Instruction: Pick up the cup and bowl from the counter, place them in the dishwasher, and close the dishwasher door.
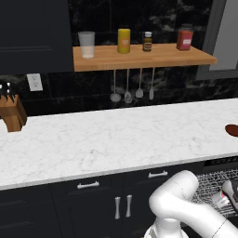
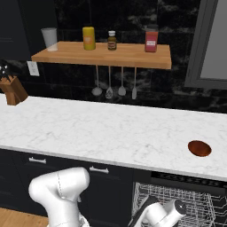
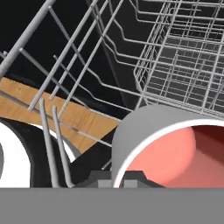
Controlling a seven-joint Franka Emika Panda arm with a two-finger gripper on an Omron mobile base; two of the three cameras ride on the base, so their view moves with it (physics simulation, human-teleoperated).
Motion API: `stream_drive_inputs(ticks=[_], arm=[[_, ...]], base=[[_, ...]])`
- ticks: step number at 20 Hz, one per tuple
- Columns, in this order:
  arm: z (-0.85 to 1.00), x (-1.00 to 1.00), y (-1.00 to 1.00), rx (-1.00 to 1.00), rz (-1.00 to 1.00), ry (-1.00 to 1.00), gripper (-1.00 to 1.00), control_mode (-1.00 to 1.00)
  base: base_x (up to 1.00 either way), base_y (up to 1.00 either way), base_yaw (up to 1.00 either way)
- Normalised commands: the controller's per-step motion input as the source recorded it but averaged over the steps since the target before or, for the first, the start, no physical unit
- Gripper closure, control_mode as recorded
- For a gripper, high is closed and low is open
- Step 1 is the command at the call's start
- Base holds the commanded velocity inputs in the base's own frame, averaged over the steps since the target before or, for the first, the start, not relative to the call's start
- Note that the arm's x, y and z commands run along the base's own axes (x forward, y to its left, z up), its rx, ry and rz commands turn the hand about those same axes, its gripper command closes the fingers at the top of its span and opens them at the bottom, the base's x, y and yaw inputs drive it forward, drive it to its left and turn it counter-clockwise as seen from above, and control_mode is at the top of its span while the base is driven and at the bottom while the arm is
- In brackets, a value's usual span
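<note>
The cup (image 3: 175,153), pale outside and pink-red inside, lies tilted among the wires of the grey rack (image 3: 183,57). My gripper (image 3: 116,178) is shut on the cup's wall. The hand hangs low inside the open dishwasher (image 2: 186,179), over its rack (image 1: 209,183). The gripper (image 1: 226,197) shows at the lower right with the cup (image 1: 220,201) at its tip. From the other side the gripper and cup still show at the right edge. The dark red-brown bowl (image 2: 199,148) sits on the white marble counter (image 2: 111,128) above the dishwasher. The bowl (image 1: 232,130) shows again at the counter's (image 1: 116,139) right edge.
A wooden shelf (image 1: 139,58) carries a clear tumbler (image 1: 86,44), a yellow jar (image 1: 123,41), a small bottle (image 1: 147,42) and a red jar (image 1: 184,38). Utensils (image 1: 132,88) hang below it. A knife block (image 1: 11,111) stands far left. Dark cabinets (image 1: 93,204) flank the dishwasher.
</note>
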Motion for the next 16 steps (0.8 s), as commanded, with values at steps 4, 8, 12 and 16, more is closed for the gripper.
stream_drive_inputs(ticks=[4,8,12,16], arm=[[-0.28,-0.18,0.11,-0.02,-0.09,0.03,-1.00,-1.00],[0.09,-0.26,0.01,0.00,-0.13,0.00,-1.00,-1.00],[0.52,-0.12,0.00,0.00,-0.18,0.00,-1.00,-1.00],[0.81,-0.20,0.01,0.00,-0.20,0.00,-1.00,-1.00]], base=[[0.00,0.00,0.00],[0.00,0.00,0.00],[0.00,0.00,0.00],[0.00,0.00,0.00]])
